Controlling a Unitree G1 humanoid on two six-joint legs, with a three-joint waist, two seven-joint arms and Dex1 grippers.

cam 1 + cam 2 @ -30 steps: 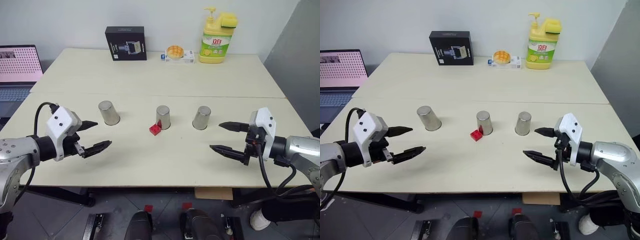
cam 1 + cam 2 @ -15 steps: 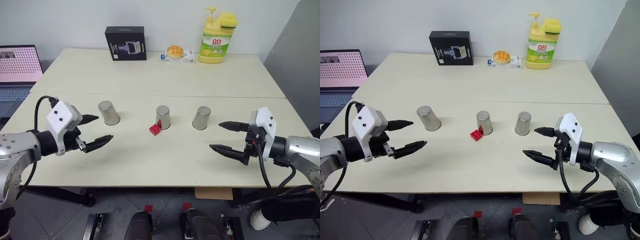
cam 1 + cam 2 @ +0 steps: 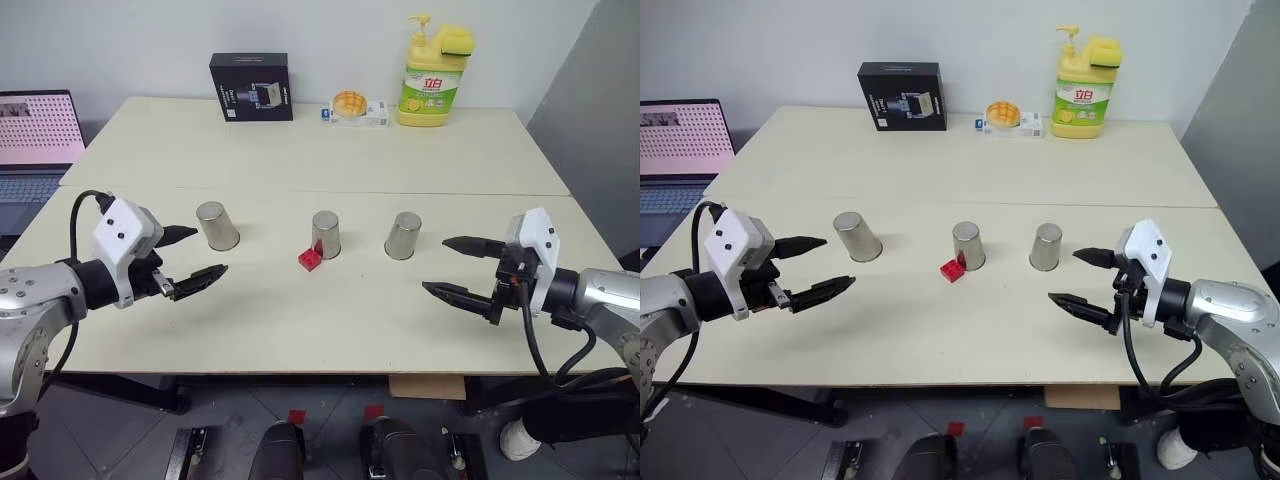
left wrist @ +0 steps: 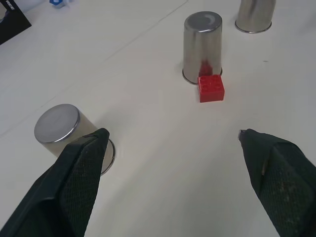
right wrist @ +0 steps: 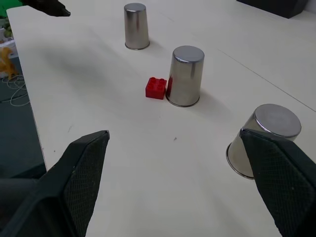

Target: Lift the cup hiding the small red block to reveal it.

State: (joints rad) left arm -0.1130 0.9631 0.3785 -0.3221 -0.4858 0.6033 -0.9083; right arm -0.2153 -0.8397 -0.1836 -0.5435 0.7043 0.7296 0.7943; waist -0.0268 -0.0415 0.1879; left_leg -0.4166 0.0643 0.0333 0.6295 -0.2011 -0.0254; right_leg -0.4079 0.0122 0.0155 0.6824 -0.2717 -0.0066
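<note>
The small red block (image 3: 310, 259) lies uncovered, touching the middle metal cup's (image 3: 326, 234) near-left base — apparently not yet hidden, the lifting still to do. Left gripper (image 3: 190, 253) and right gripper (image 3: 457, 267) hover wide open, empty, well apart from the cups.

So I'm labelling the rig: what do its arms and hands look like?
Both arms are silver-grey metal with black wrist sections and looping black cables. The left hand and right hand each carry a white housing and two black tapered fingers with textured pads.
</note>
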